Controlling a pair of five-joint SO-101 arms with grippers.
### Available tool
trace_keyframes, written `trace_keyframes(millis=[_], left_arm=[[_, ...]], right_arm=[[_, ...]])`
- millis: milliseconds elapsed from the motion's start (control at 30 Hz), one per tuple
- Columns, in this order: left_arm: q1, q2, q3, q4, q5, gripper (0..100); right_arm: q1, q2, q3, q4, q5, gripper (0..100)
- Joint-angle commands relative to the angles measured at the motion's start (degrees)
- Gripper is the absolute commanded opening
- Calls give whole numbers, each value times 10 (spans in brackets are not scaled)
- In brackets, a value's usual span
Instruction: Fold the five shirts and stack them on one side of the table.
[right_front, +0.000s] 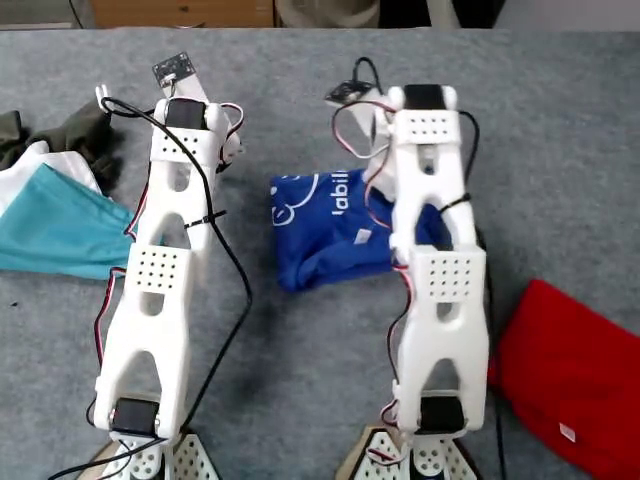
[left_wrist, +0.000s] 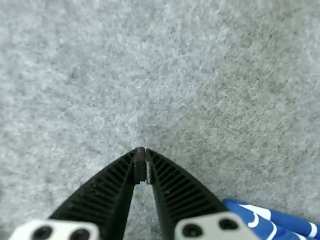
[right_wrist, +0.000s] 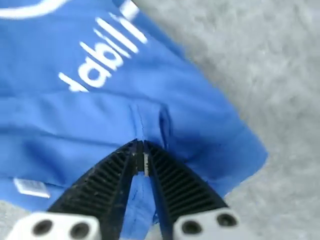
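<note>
A blue shirt (right_front: 325, 228) with white print lies bunched in a rough fold at the middle of the grey table. My right gripper (right_wrist: 140, 152) is shut just above its cloth (right_wrist: 115, 115), near a small crease; I see no cloth between the tips. Beside the shirt, my left gripper (left_wrist: 141, 161) is shut over bare grey surface, with a corner of the blue shirt (left_wrist: 272, 220) close by. A teal shirt (right_front: 58, 225), a white one (right_front: 22, 175) and a dark green one (right_front: 62, 132) lie heaped at the left edge. A red shirt (right_front: 575, 372) lies at the right.
Both white arms (right_front: 160, 280) (right_front: 440, 270) stretch from the near edge toward the far side, with cables (right_front: 235, 270) trailing beside them. The right arm covers part of the blue shirt. Bare grey surface (right_front: 300, 370) lies between the arms and along the far edge.
</note>
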Motion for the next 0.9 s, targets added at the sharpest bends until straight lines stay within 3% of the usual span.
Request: trace_keyframes(millis=[0, 333, 533, 700, 867], left_arm=[[-4, -7, -8, -8, -2, 19], [-4, -7, -8, -8, -2, 19], [-4, -7, -8, -8, -2, 19], [-4, -7, -8, -8, -2, 19], [-4, -7, -8, -7, -2, 19]], right_arm=[[22, -59, 51, 13, 11, 9], [102, -210, 298, 12, 71, 9], [143, -249, 325, -17, 84, 9], [53, -246, 262, -49, 64, 9], [-61, -224, 214, -147, 20, 10]])
